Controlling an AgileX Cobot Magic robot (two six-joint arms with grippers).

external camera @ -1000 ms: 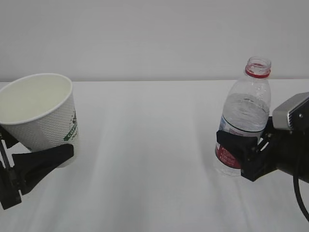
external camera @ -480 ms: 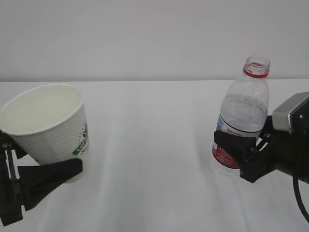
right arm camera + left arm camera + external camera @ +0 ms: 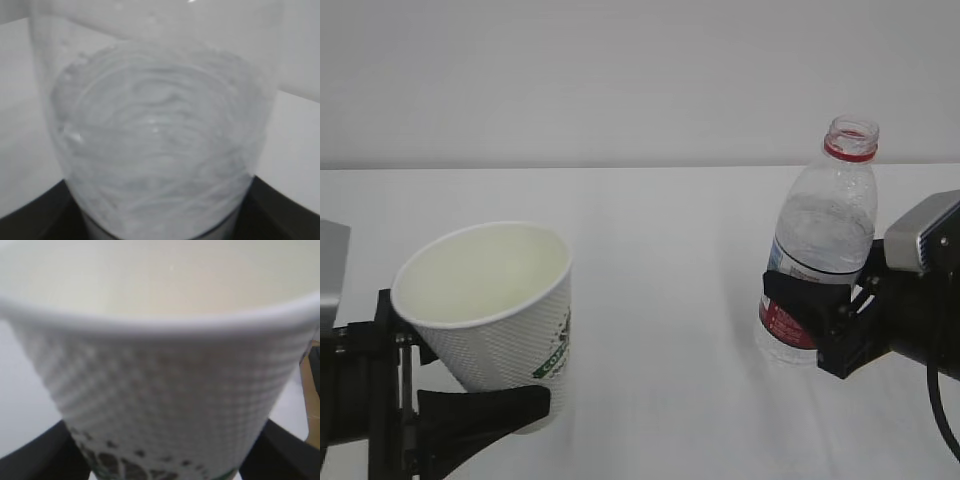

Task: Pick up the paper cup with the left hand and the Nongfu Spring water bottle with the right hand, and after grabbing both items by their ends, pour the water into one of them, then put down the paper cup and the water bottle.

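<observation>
The white paper cup, with green print near its base, is tilted with its open mouth up toward the camera. My left gripper is shut on its lower part at the front left. In the left wrist view the cup fills the frame between black fingers. The capless Nongfu Spring water bottle, with a red neck ring, leans slightly right at the right. Water fills about its lower two thirds. My right gripper is shut on its labelled lower part. The bottle fills the right wrist view.
A white tabletop stretches between the two arms, with a plain white wall behind it. The right arm's grey plate sits at the right edge.
My left gripper has carried the cup to the right and lower in the view, closer to the camera. The bottle shifted slightly left at first and now holds still in the right gripper.
</observation>
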